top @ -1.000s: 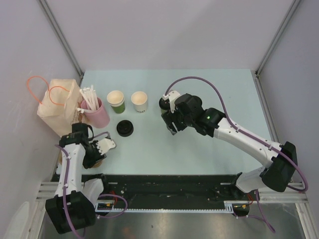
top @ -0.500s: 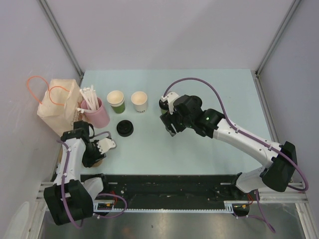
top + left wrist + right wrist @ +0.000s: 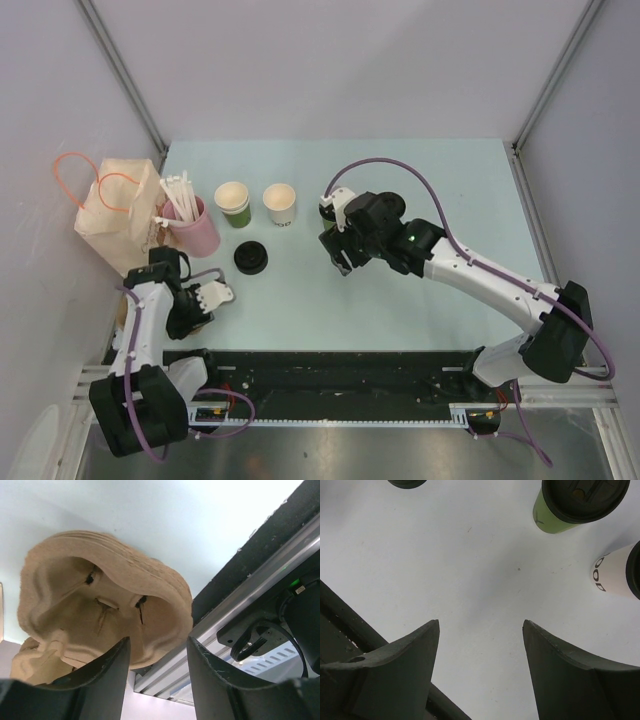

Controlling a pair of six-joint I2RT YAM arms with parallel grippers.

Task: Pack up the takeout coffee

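Green cup [image 3: 233, 202] nr white cup [image 3: 280, 204]

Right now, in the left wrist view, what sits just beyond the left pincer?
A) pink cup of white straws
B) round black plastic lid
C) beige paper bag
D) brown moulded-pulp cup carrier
D: a brown moulded-pulp cup carrier fills the view beyond the fingers of the open left pincer.

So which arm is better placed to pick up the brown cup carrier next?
Left. The left gripper is open right over the brown cup carrier at the near-left edge of the table; the right gripper, also open, hangs farther off, facing the cups.
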